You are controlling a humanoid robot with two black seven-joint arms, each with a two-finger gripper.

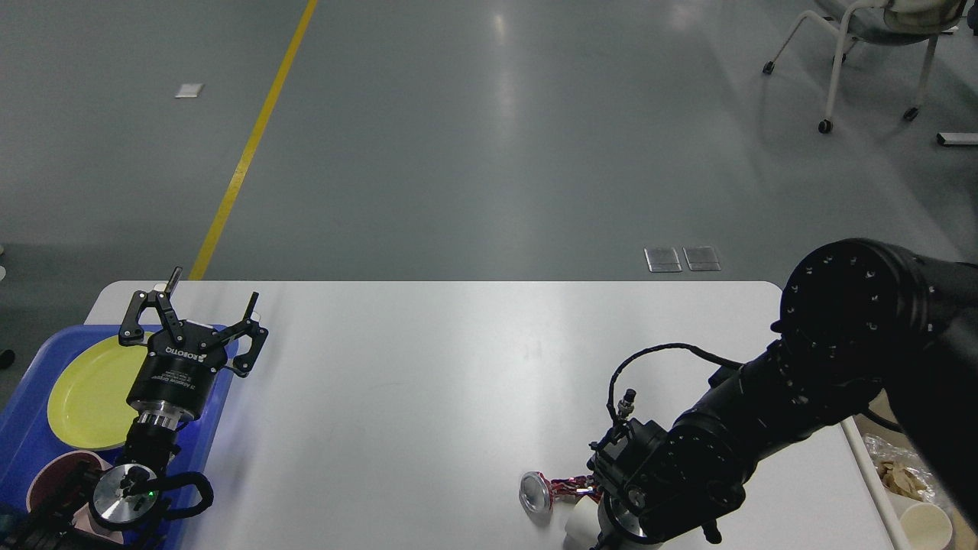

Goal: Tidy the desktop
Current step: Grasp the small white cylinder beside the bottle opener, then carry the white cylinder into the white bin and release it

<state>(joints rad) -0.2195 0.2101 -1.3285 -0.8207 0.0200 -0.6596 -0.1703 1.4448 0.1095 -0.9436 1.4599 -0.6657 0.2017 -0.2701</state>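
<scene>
I am reaching my right gripper down at the near edge of the desktop; its fingers are hidden. The can lies just left. My left gripper hangs spread. Best to close squarely.

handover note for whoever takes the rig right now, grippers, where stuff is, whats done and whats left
Left gripper: open and empty, above the blue tray's right edge.
Right gripper: low at the near edge, hidden behind its own wrist; state cannot be told.
Desktop: a crushed can lies near the front edge, a white cup just beside it, both by the right wrist.
Done: yellow plate and pink bowl sit in the tray; the bin at right holds rubbish.
Left: clear the can and cup.
</scene>
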